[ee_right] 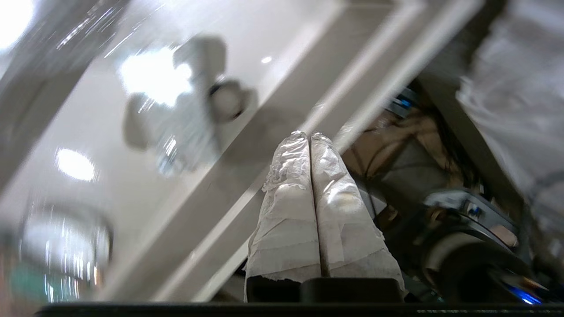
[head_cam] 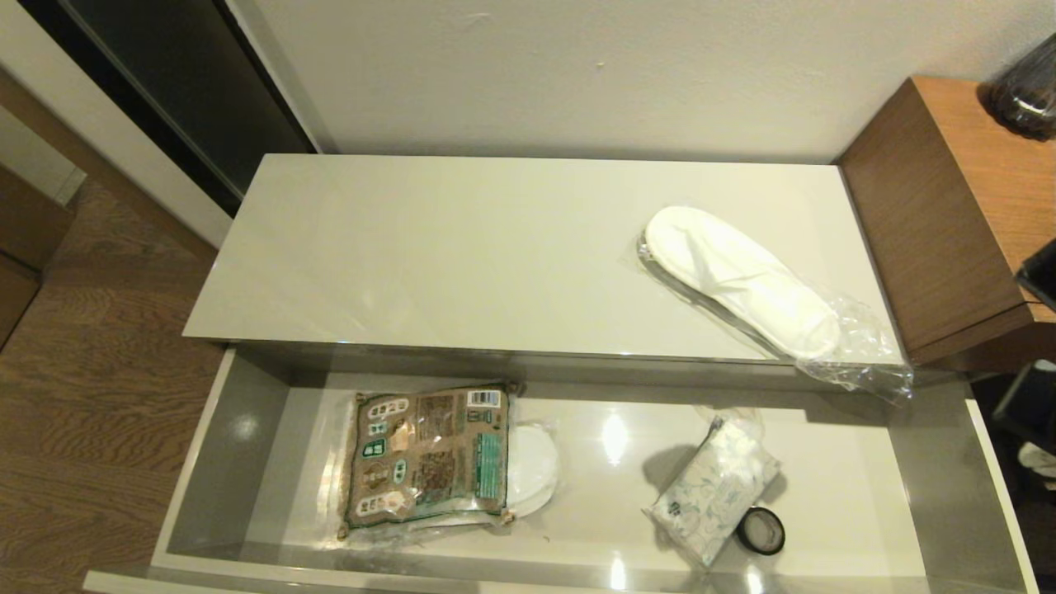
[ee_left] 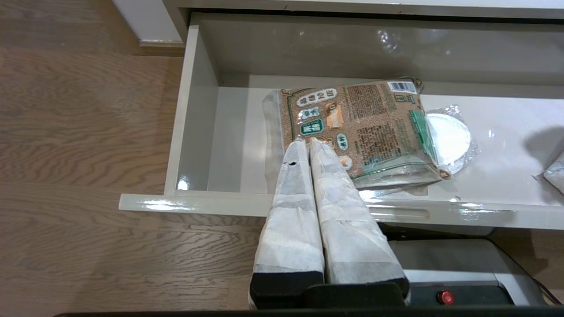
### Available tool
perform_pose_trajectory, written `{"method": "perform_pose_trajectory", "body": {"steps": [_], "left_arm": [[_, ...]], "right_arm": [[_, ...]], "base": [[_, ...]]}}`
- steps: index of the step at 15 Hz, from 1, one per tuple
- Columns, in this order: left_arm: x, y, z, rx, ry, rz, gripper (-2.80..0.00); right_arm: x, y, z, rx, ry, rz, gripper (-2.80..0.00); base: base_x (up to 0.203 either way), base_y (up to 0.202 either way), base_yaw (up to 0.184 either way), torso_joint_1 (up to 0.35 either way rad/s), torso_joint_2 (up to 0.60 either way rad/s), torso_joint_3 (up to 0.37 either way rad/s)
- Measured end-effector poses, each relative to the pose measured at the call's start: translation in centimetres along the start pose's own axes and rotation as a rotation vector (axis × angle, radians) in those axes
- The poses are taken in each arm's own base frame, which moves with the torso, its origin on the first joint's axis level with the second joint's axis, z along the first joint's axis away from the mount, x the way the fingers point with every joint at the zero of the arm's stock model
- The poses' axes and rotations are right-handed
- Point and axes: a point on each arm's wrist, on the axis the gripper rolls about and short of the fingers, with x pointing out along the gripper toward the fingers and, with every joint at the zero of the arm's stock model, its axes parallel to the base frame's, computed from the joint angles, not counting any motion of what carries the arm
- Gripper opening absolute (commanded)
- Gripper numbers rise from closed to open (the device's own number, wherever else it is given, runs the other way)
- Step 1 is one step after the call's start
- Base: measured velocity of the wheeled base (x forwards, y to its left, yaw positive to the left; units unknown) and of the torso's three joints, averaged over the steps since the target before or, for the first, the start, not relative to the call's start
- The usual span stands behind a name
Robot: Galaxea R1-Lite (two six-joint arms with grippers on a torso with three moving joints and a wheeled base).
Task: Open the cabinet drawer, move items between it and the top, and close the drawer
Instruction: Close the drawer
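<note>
The cream drawer [head_cam: 206, 462] stands pulled out below the glossy top [head_cam: 462, 247]. A white slipper in clear plastic [head_cam: 734, 280] lies on the right part of the top. Inside the drawer, the tissue pack [head_cam: 714, 491] lies at the right, and a second wrapped white slipper [head_cam: 532, 470] shows from under a brown-and-green packet [head_cam: 429, 454]. Only my right gripper shows in the head view. My left gripper [ee_left: 308, 141] is shut and empty, reaching over the drawer's front rim [ee_left: 198, 204] with its tips above the packet [ee_left: 370, 123]. My right gripper [ee_right: 309, 135] is shut and empty beside the drawer's front edge, with the tissue pack [ee_right: 185, 132] beyond it.
A small black tape ring [head_cam: 761, 530] lies against the tissue pack. A brown wooden side cabinet [head_cam: 932, 214] stands to the right of the top, with a dark glass vessel [head_cam: 1027, 91] on it. Wood floor [head_cam: 99, 330] lies to the left.
</note>
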Motion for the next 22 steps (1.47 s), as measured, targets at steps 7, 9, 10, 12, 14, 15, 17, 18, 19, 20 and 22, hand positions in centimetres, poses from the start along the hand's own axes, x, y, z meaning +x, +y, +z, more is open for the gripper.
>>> {"method": "perform_pose_trajectory", "body": {"steps": [7,9,10,12,14,15,17,18,19,20,22], "left_arm": [[0.0,0.0,0.0,0.000,0.000,0.001,-2.80],[0.0,0.0,0.0,0.000,0.000,0.000,-2.80],[0.0,0.0,0.0,0.000,0.000,0.000,-2.80],[0.0,0.0,0.0,0.000,0.000,0.000,-2.80],[0.0,0.0,0.0,0.000,0.000,0.000,-2.80],[0.0,0.0,0.0,0.000,0.000,0.000,-2.80],[0.0,0.0,0.0,0.000,0.000,0.001,-2.80],[0.0,0.0,0.0,-0.001,0.000,0.001,-2.80],[0.0,0.0,0.0,0.000,0.000,0.001,-2.80],[0.0,0.0,0.0,0.000,0.000,0.000,-2.80],[0.0,0.0,0.0,0.000,0.000,0.000,-2.80]], "right_arm": [[-4.0,-2.2,2.7,0.162,-0.285,0.047,-2.80],[-4.8,-2.5,2.9,0.087,-0.412,0.003,-2.80],[-5.2,-2.8,2.9,0.041,-0.469,-0.019,-2.80],[-6.2,-3.5,2.9,-0.062,-0.527,-0.015,-2.80],[-6.9,-3.9,3.4,-0.166,-0.544,0.033,-2.80],[-6.9,-4.1,4.0,-0.203,-0.551,0.058,-2.80],[-7.4,-5.2,5.5,-0.329,-0.618,0.129,-2.80],[-7.9,-6.2,5.5,-0.428,-0.668,0.177,-2.80],[-8.5,-7.7,4.8,-0.555,-0.720,0.220,-2.80],[-8.8,-9.5,3.4,-0.700,-0.750,0.247,-2.80],[-8.4,-12.4,0.2,-0.914,-0.765,0.287,-2.80]], "base": [[0.000,0.000,0.000,0.000,0.00,0.000],[0.000,0.000,0.000,0.000,0.00,0.000],[0.000,0.000,0.000,0.000,0.00,0.000],[0.000,0.000,0.000,0.000,0.00,0.000],[0.000,0.000,0.000,0.000,0.00,0.000],[0.000,0.000,0.000,0.000,0.00,0.000],[0.000,0.000,0.000,0.000,0.00,0.000],[0.000,0.000,0.000,0.000,0.00,0.000],[0.000,0.000,0.000,0.000,0.00,0.000],[0.000,0.000,0.000,0.000,0.00,0.000],[0.000,0.000,0.000,0.000,0.00,0.000]]}}
